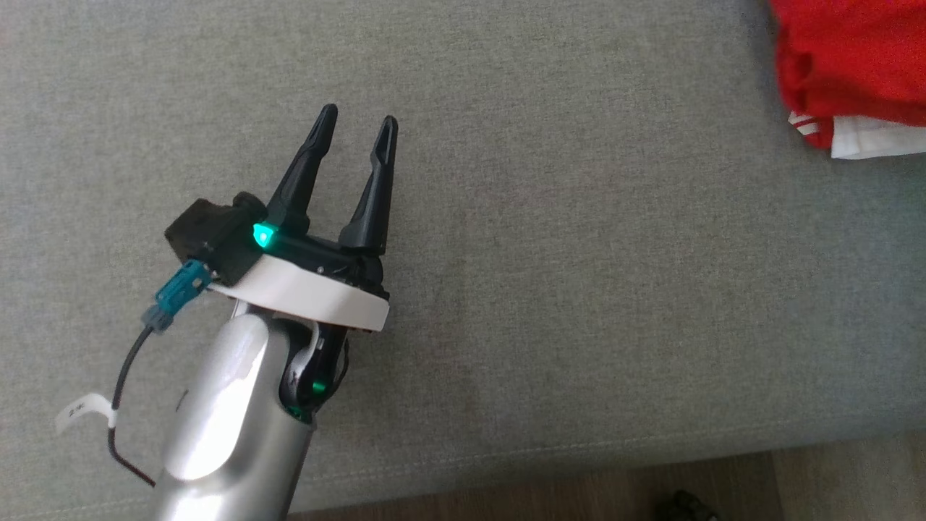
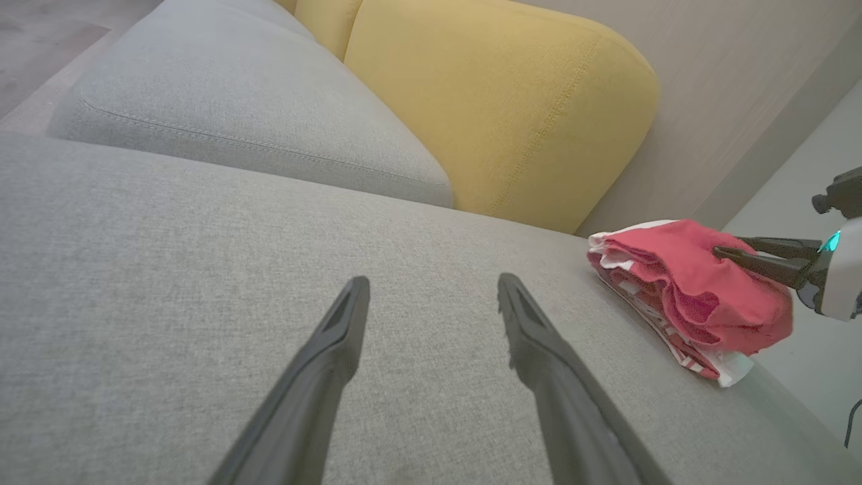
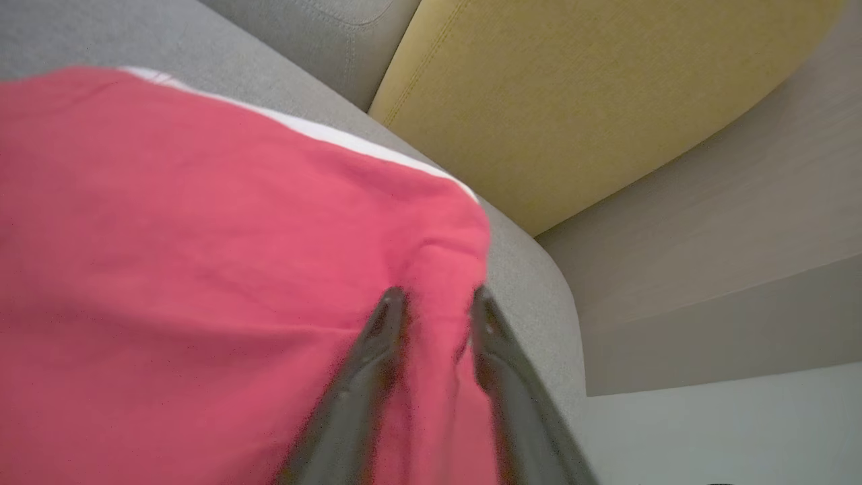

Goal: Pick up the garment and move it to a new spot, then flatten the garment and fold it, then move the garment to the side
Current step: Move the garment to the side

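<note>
Garment: the red and white garment (image 2: 680, 283) lies in a folded bundle at the right end of the grey sofa seat (image 1: 579, 289), close to the seat's edge.
Cut off: in your head view the top right corner of the frame slices through the garment, so you get a red fold above a strip of white.
Left gripper: the left gripper (image 1: 358, 124) hovers over bare seat fabric, well apart from the garment, with its fingers spread wide and nothing between them.
Right gripper: the right gripper (image 3: 434, 296) has its tips at the top of the bundle, with a ridge of red cloth in the narrow gap between the fingers.
Grip: you cannot tell whether those fingers pinch the cloth or merely straddle it.
Blur: the right wrist view is soft, and the red cloth hides the seat beneath it.
Behind: a yellow cushion (image 2: 512, 114) stands at the back of the seat.
Unclear: a small dark object (image 1: 684, 503) on the floor at the head view's bottom edge is too cropped to identify.
</note>
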`<state>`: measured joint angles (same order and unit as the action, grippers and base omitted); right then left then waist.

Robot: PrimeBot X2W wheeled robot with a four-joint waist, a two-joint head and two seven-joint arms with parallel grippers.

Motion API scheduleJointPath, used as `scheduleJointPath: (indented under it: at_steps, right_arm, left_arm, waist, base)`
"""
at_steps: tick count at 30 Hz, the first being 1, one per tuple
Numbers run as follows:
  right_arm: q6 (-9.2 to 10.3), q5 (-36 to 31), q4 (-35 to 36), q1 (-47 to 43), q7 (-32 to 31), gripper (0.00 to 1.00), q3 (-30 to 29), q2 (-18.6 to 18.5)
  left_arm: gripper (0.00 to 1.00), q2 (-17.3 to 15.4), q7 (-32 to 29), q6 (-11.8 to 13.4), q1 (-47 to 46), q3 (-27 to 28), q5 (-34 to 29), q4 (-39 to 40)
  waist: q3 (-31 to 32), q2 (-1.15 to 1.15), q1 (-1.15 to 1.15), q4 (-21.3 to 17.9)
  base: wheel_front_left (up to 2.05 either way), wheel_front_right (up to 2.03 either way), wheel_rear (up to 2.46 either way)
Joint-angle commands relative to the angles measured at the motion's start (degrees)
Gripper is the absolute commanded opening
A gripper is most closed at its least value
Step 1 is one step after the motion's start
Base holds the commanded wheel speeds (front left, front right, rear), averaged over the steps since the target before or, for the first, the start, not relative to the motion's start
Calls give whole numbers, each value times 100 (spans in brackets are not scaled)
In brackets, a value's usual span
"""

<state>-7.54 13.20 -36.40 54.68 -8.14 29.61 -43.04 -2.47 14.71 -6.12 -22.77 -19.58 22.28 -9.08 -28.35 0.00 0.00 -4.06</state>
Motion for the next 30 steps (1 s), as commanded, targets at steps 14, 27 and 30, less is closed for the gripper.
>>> scheduleJointPath:
  at_steps: [14, 27, 30]
  right_arm:
    - [5, 52, 568, -569, 313, 100, -872, 685]
    - [5, 81, 1302, -2141, 1570, 100, -1725, 2555]
    - [5, 87, 1389, -2601, 1857, 100, -1912, 2970]
  left_arm:
    - [100, -41, 29, 16, 309, 351, 174, 128]
    - [100, -41, 29, 122, 1154, 806, 153, 103]
    - [100, -41, 29, 135, 1348, 908, 101, 110]
  waist:
    - [905, 0, 0, 156]
    - [2000, 0, 0, 573]
    - [2190, 0, 0, 676]
  base:
    - [0, 0, 0]
    - [0, 0, 0]
    - [0, 0, 0]
